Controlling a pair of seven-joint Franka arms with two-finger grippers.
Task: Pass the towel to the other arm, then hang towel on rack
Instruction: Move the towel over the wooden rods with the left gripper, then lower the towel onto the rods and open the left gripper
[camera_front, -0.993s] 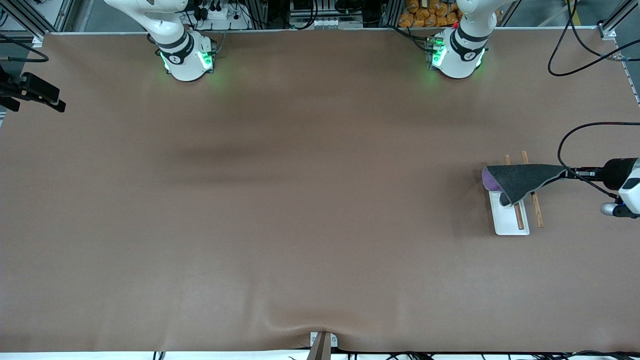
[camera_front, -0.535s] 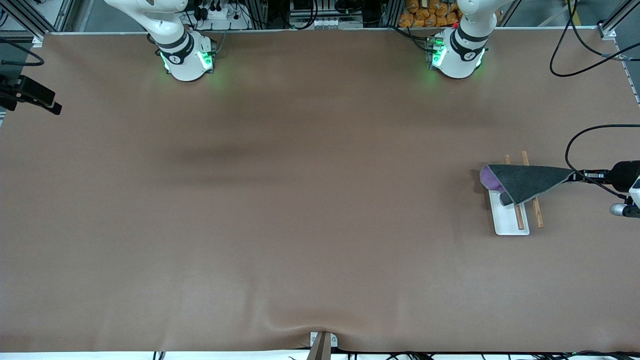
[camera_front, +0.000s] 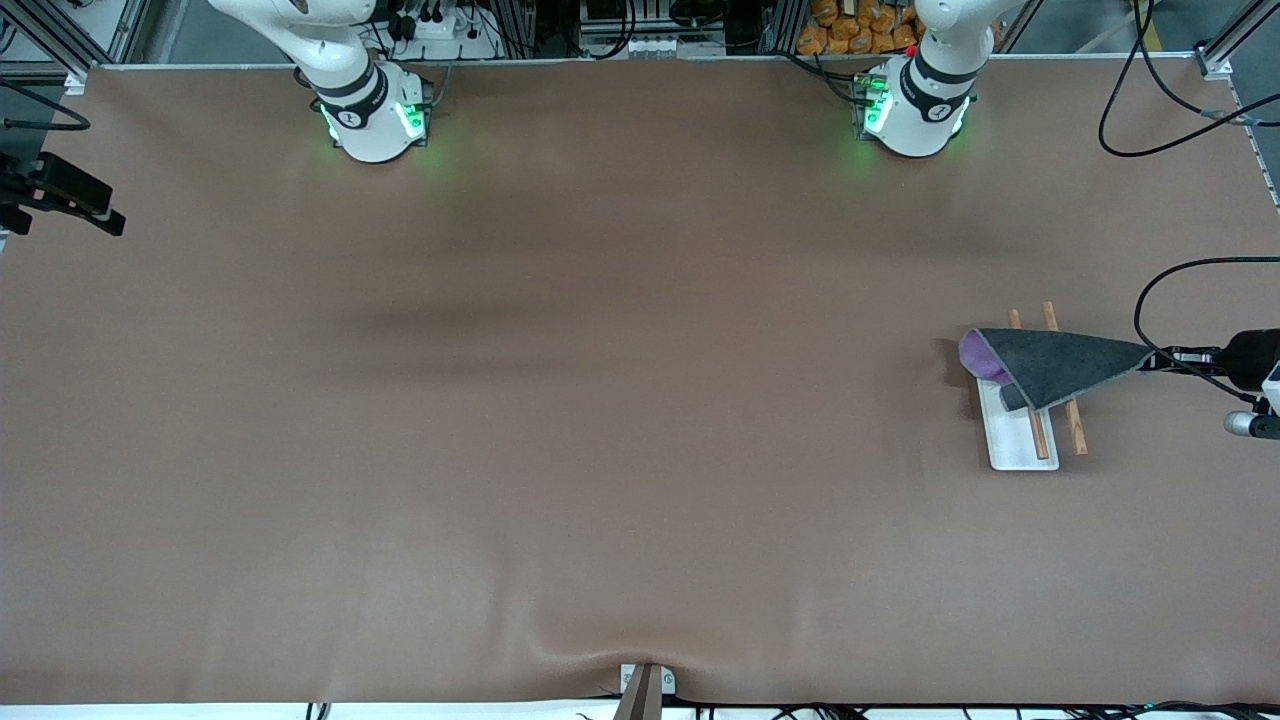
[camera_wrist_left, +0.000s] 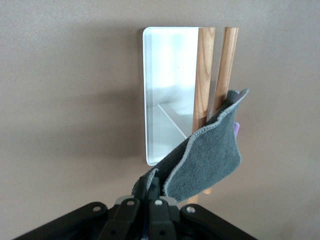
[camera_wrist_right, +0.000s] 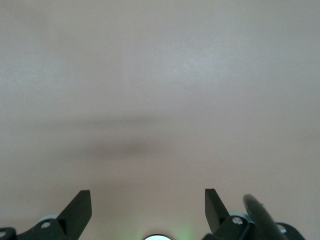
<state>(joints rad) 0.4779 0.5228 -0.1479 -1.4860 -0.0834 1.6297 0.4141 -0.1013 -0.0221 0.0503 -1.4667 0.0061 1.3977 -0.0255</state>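
The left gripper (camera_front: 1160, 357) is clenched on a corner of the towel (camera_front: 1050, 365), which is draped over the rods of the rack (camera_front: 1015, 440) at the left arm's end of the table (camera_front: 600, 400), while the right gripper (camera_wrist_right: 148, 205) waits with jaws released above bare table.

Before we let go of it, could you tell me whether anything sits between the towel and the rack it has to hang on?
Nothing visible does. The towel already drapes across the rack's two wooden rods, one corner pinched in the shut left gripper at the left arm's end of the table. The right gripper waits open over bare table.
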